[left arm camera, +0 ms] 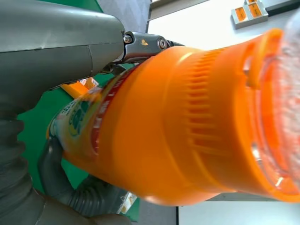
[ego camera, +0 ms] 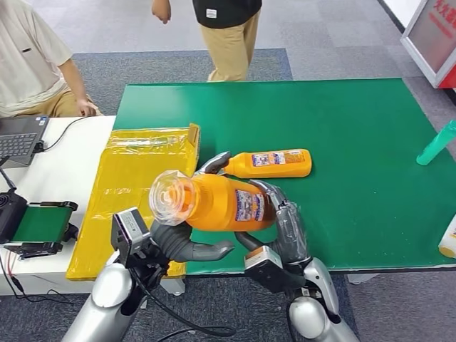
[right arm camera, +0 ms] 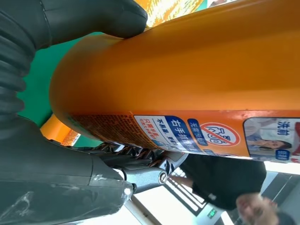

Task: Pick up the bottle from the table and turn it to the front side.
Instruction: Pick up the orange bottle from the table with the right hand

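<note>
A: Where is the bottle (ego camera: 215,201)?

B: Lifted clear of the green bench (ego camera: 349,142), lying on its side between both hands, clear cap toward the robot's left; the right hand (ego camera: 282,221) wraps the base end, its fingers (right arm camera: 148,164) clasped under the printed label; the left hand (ego camera: 182,242) cups the neck end, with a thumb (left arm camera: 71,187) curled beneath the orange shoulder, so both are grasping it.

A: So which step is this?

B: I'd judge the pick-up done and the turn in hand; the next move calls for rolling it about its long axis until the front label faces out, without either grip slipping.

A: And the count?

B: Two orange bottles, the held one and a second bottle (ego camera: 271,163) lying just behind; one yellow bag (ego camera: 129,185); one teal bottle (ego camera: 437,142) at the right edge; two people beyond.
</note>
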